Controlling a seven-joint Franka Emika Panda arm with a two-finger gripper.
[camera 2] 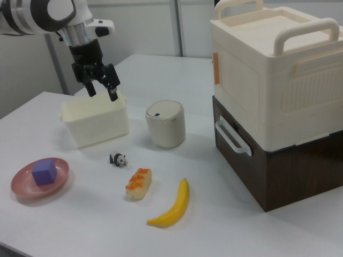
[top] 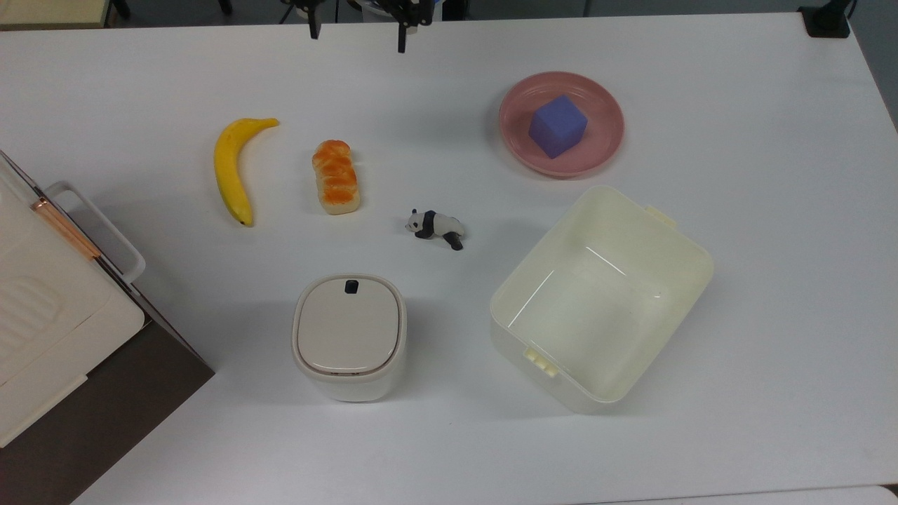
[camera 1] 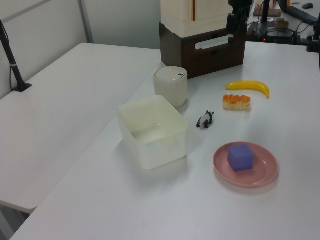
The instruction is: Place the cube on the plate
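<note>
— Jaws first: how do they stand?
— Spread wide and holding nothing. The gripper (camera 2: 102, 89) hangs high in the air in the right view, its two dark fingers (camera 2: 112, 92) pointing down, well apart from the task's things. In the top view the gripper (top: 356, 28) is at the far edge of the table (top: 772, 210).

— Where is the cube?
— The cube (top: 558, 126) sits on the plate (top: 606, 144), roughly at its middle, flat on one face and turned a little askew. The plate lies toward the table's far edge, right of centre in the top view.

— What is near it?
— The cream tub (top: 691, 266) stands just beside the plate on the near side in the top view, apart from it. A small panda figure (top: 435, 226) lies near the table's middle. Beyond it toward the top view's left are a bread roll (top: 336, 177) and a banana (top: 233, 167), side by side and not touching. A lidded cream canister (top: 349, 335) stands nearer the front edge.

— And at the table's left edge in the top view?
— A cream case (camera 2: 273, 69) with handles, stacked on a dark brown box (camera 2: 289, 171).
</note>
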